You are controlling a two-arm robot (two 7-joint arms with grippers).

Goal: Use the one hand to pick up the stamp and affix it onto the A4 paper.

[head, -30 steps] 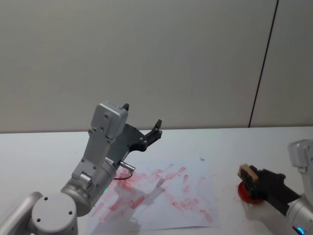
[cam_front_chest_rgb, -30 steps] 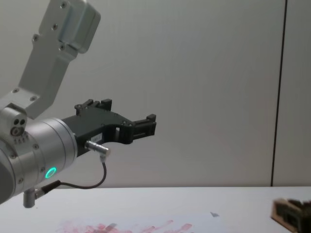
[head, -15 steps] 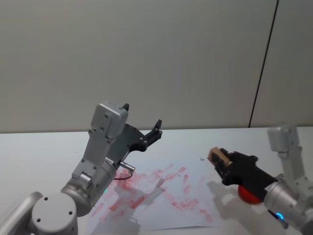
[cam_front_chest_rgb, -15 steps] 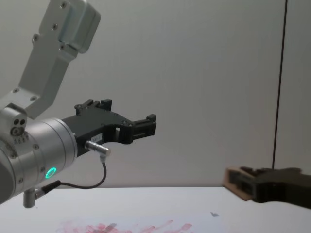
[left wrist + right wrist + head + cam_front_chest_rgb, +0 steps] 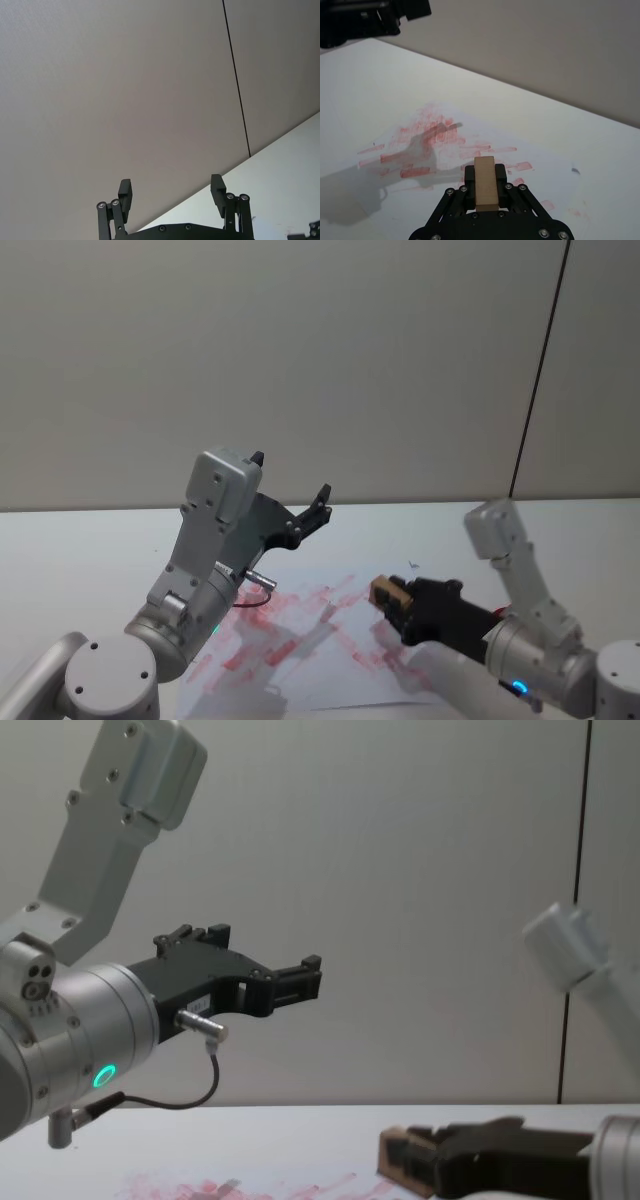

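No readable text or labels

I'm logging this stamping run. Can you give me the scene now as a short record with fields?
right gripper: shut on stamp, low over the right part of the paper
stamp: wooden block, sticking out past the fingers
paper: flat on table, smeared with red ink marks
left gripper: open, empty, raised on the left

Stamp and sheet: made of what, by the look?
The stamp, shut in the right gripper over the sheet, looks like bare wood: pale tan, matt, unpainted. The sheet looks like thin white paper, matt, flat, smeared with red ink. The left gripper is parked, raised, open.
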